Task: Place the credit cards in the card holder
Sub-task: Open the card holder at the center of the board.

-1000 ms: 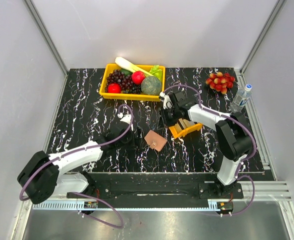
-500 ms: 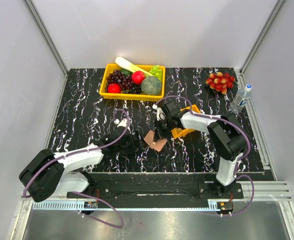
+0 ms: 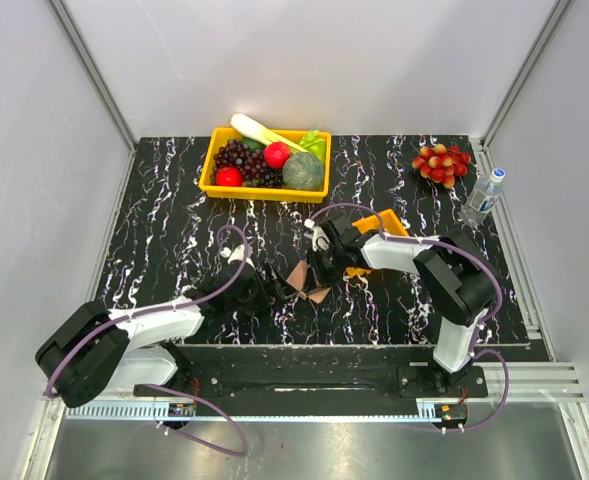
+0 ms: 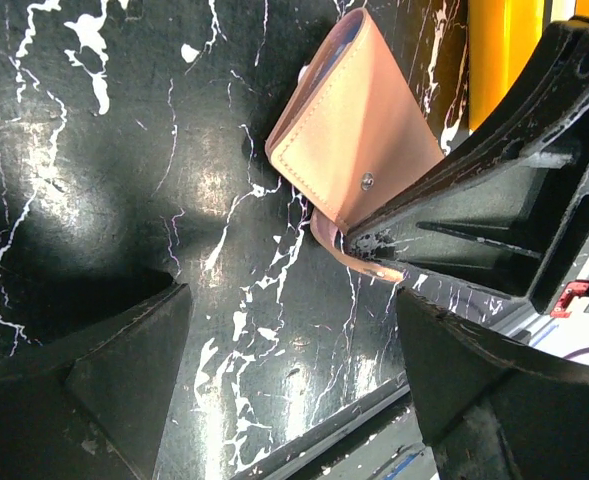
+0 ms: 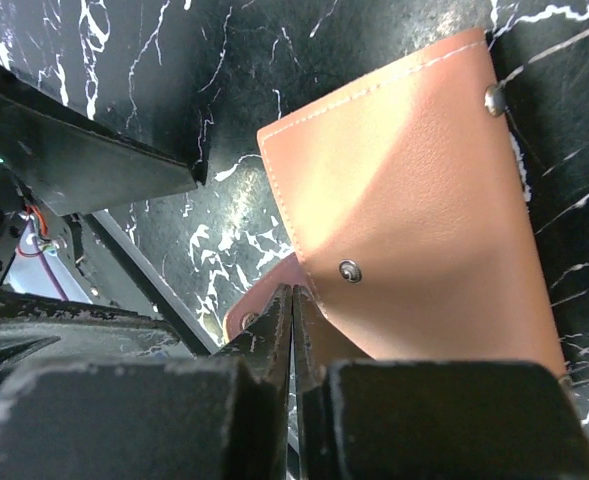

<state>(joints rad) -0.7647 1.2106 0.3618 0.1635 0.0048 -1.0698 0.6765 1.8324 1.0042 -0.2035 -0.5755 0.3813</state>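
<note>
The tan-pink card holder (image 3: 310, 281) lies folded shut on the black marble table, also in the left wrist view (image 4: 354, 130) and the right wrist view (image 5: 414, 200). My right gripper (image 3: 320, 271) is shut, and its tips (image 5: 292, 295) press at the edge of the flap, on the snap tab (image 5: 259, 305). It shows from the side in the left wrist view (image 4: 359, 238). My left gripper (image 3: 274, 287) is open wide and empty (image 4: 289, 310), just left of the holder, jaws facing it. No credit cards are visible; the right arm covers most of the orange tray (image 3: 386, 221).
A yellow fruit bin (image 3: 212, 168) stands at the back. A red grape bunch (image 3: 441, 163) and a water bottle (image 3: 483, 197) are at the back right. The orange tray's wall shows in the left wrist view (image 4: 499, 50). The table's near edge (image 4: 334, 425) is close to my left gripper.
My right gripper moved from over the orange tray toward the table's near edge and down to the card holder's tab. My left gripper came closer to the holder, which stayed in place.
</note>
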